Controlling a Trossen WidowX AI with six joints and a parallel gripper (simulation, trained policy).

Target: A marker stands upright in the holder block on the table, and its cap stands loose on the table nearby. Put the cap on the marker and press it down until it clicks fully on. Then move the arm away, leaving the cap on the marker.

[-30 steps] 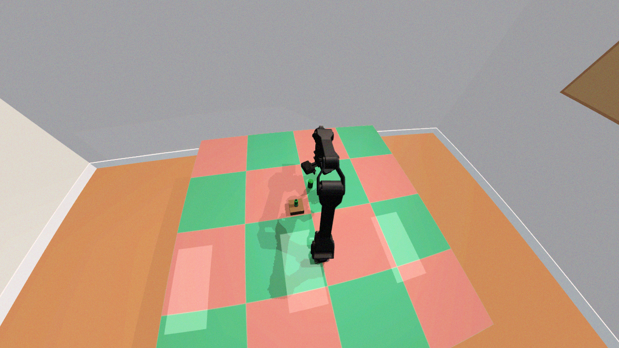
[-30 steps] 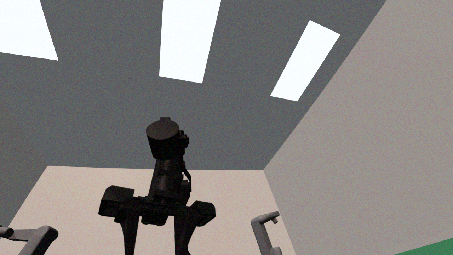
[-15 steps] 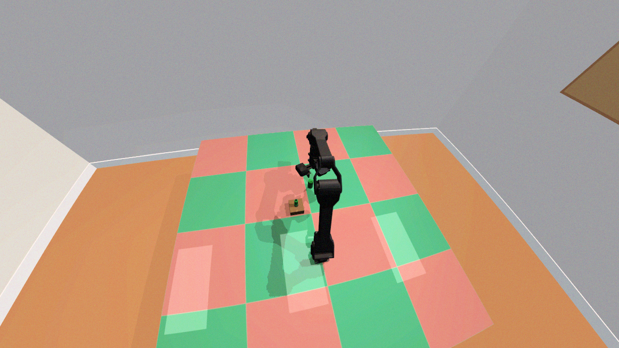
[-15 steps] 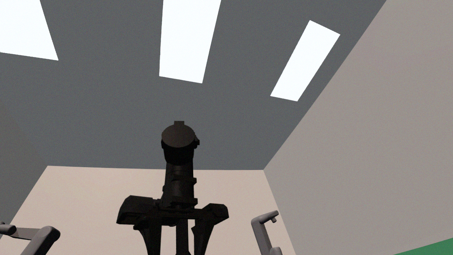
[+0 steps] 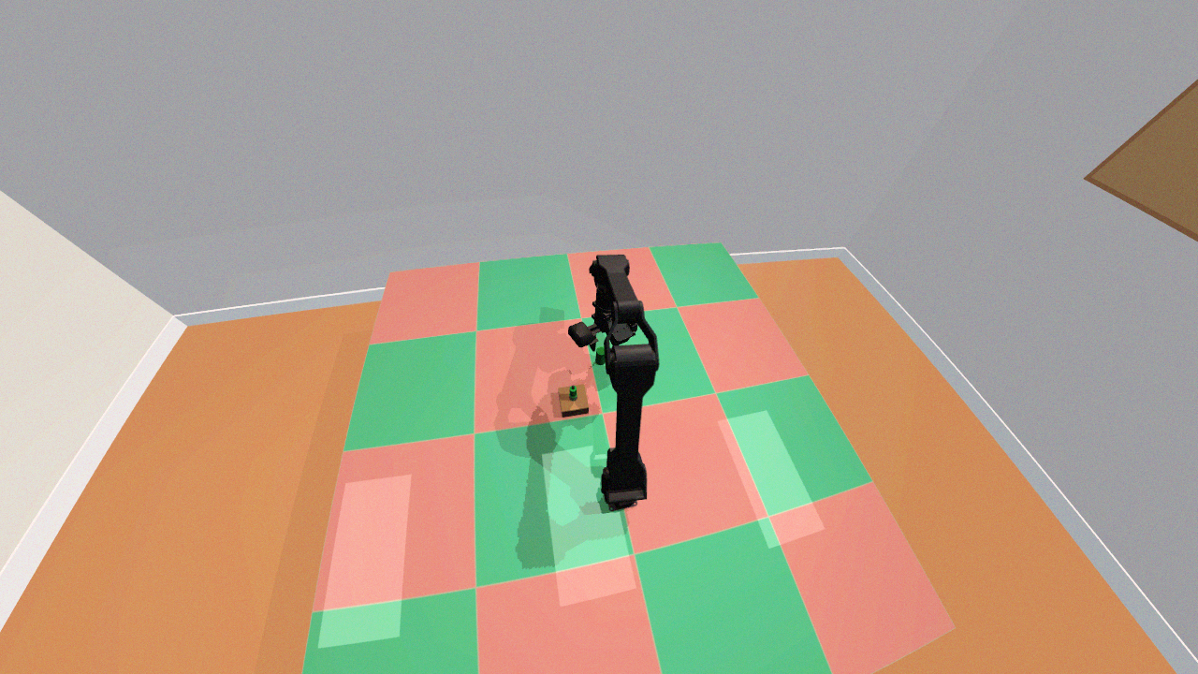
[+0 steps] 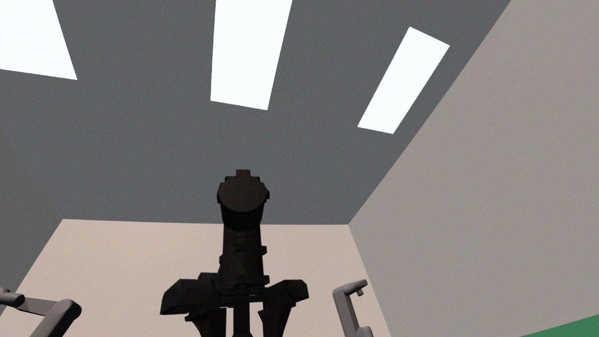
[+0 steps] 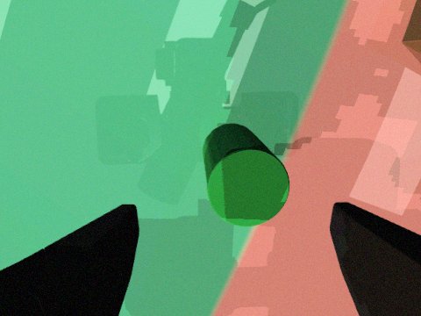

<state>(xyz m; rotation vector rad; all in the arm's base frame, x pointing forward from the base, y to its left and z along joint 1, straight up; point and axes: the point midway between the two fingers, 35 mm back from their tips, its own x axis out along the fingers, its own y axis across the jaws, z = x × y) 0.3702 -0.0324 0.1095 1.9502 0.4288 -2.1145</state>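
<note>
While the green cap (image 5: 600, 356) (image 7: 247, 186) stands upright off the holder block (image 5: 574, 402) (image 7: 415, 22), my gripper (image 5: 605, 344) (image 6: 243, 328) (image 7: 235, 218) hangs over the table (image 5: 418, 385) with its two black fingers spread, pinching nothing. In the wrist view, the cap's round end shows in the gap between my fingertips, with bare space on both sides; its height against my fingers I cannot tell. The cap rests near a seam of the checkered table, beyond the block and to its right as seen from the top camera. The block, a squat brown piece, sits near the cap and apart from it, and edges into the upper right corner of my wrist view. The marker (image 5: 573, 392) stands upright in the block, its green upper part showing and the cap separate from it. My black arm (image 5: 632, 393) (image 6: 242, 251) rises to the block's right in the top view, its foot on the table, nearer that camera than the block. Well apart from the block, orange floor (image 5: 226, 469) flanks the table, and grey wall (image 5: 503, 125) stands behind. Bright ceiling panels (image 6: 249, 54) glow above my arm in the exterior view.
</note>
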